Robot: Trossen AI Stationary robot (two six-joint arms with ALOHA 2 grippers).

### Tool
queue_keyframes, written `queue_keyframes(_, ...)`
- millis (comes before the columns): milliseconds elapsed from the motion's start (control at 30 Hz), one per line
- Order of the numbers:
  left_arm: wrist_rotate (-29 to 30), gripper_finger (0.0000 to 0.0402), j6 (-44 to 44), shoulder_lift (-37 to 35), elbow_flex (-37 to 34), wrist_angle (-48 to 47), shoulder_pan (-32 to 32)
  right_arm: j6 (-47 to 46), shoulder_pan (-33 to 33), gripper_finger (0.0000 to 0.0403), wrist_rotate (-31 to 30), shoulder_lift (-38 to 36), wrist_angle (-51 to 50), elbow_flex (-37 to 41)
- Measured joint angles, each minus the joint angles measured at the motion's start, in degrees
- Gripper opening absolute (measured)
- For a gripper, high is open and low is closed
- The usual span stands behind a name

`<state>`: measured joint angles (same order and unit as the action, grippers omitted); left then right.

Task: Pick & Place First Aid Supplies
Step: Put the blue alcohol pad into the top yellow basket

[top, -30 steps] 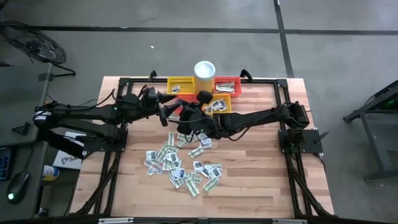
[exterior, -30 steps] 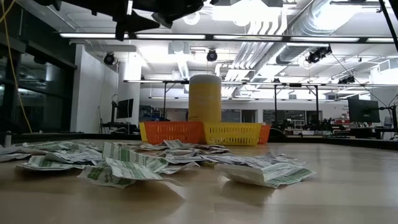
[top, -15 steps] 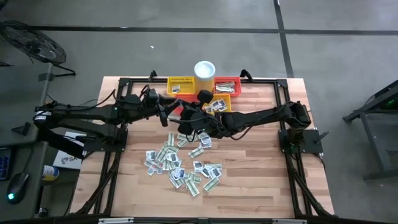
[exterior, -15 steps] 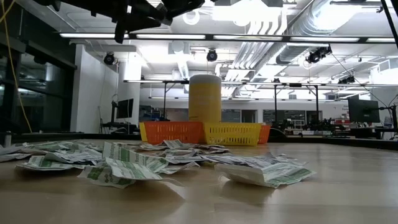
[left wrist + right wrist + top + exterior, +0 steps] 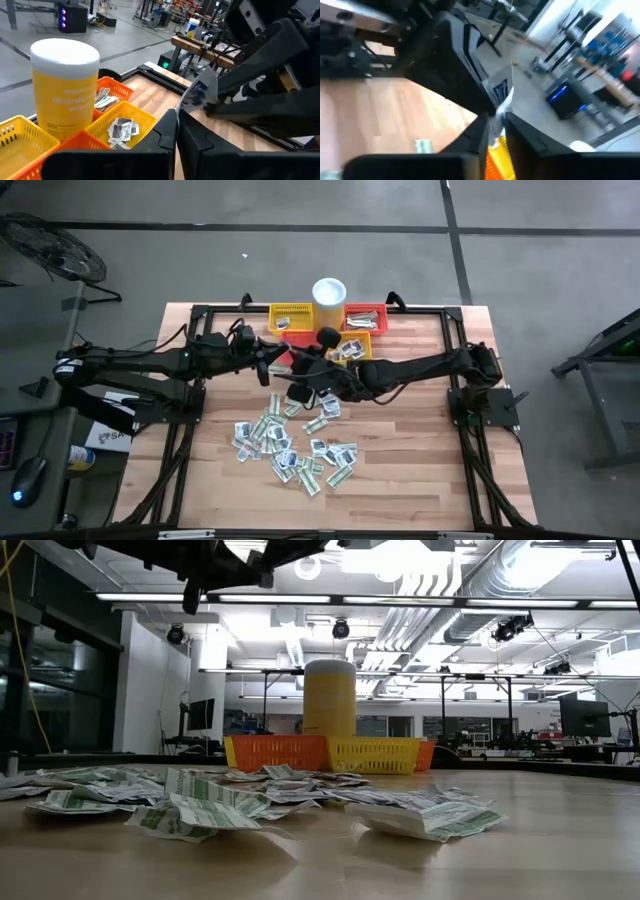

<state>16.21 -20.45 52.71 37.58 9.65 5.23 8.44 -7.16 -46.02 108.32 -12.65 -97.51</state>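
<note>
High view: both arms meet above the counter (image 5: 420, 470) just in front of the baskets. The left end effector (image 5: 268, 363) and right end effector (image 5: 303, 376) sit close together, w/ a pale packet between them; it looks like a hand-over step, arm to arm. The loose first aid supplies (image 5: 295, 445) lie heaped mid-counter, a few already in the yellow basket (image 5: 352, 349).

Low view: the sachet heap spreads across the counter front; orange basket (image 5: 277, 752) and yellow basket behind, the tub of wipes standing among them. Arms only show as dark shapes overhead.

Left wrist view: its fingers (image 5: 167, 132) are pressed together, tips at the lower edge of one sachet (image 5: 200, 92) that the other arm's end effector also grips.

Right wrist view: its fingers (image 5: 480, 132) pinch that sachet, jaws only slightly apart.

Next move, prob.: right lets go fully, then left carries the sachet over to a basket w/o dropping it.
</note>
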Motion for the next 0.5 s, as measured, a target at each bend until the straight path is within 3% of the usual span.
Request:
queue_keyframes(167, 0.8, 0.0002, 0.0, 0.0, 0.0, -0.6, 0.0, -6.5, 0.5, 0.0127, 3.0, -2.6, -3.7, 0.0)
queue_keyframes(267, 3.5, 0.0002, -1.1, 0.0, 0.0, -2.5, 0.0, -9.8, 0.5, 0.0154, 1.7, -4.5, -6.2, 0.0)
queue_keyframes(367, 6.2, 0.0001, -1.8, 0.0, 0.0, -4.8, 1.5, -13.4, 0.5, 0.0172, 0.1, -7.5, -10.4, 0.0)
queue_keyframes(500, 3.5, 0.0001, -5.1, 0.0, 0.0, -8.8, 7.1, -19.9, 0.8, 0.0179, -0.7, -10.9, -18.1, 0.0)
